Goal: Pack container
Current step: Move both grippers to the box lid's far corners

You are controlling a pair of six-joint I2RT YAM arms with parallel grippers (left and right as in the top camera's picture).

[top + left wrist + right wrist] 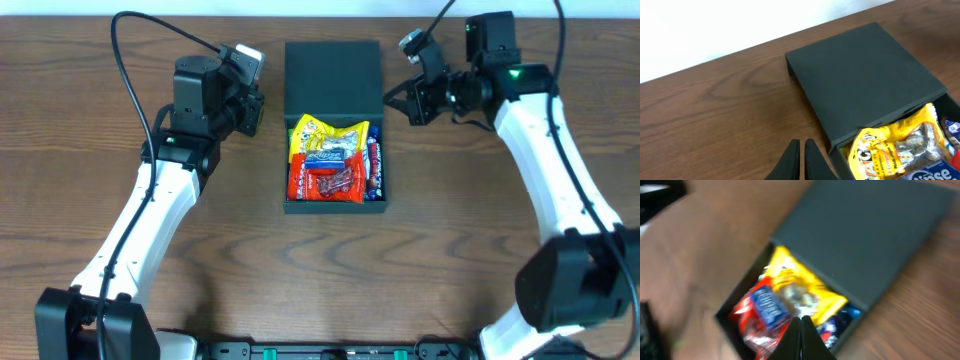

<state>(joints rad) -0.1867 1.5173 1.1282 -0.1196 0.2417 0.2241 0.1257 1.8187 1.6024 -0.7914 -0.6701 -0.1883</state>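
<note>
The container (332, 75) sits mid-table with its long axis running far to near. Its flat lid (332, 60) is thrown open toward the far edge, and the base (335, 208) lies on the near side. It is a rigid, matte, dark teal-green box with square corners. The base is packed with glossy, crinkled snacks: a yellow packet (325, 135) at the lid end, red packets (325, 187) nearer, and a blue packet (375, 165) along the right wall. The left arm slants up from the near left, and the left gripper (254, 105) is beside the lid's left edge, apart from it. Its dark tapered fingers (792, 160) are pressed nearly together on nothing. The right arm arcs in from the near right with its wrist turned inward. The right gripper (400, 102) is just off the container's right side, with its tips closed to a point and holding nothing. The table (100, 150) is brown wood grain.
</note>
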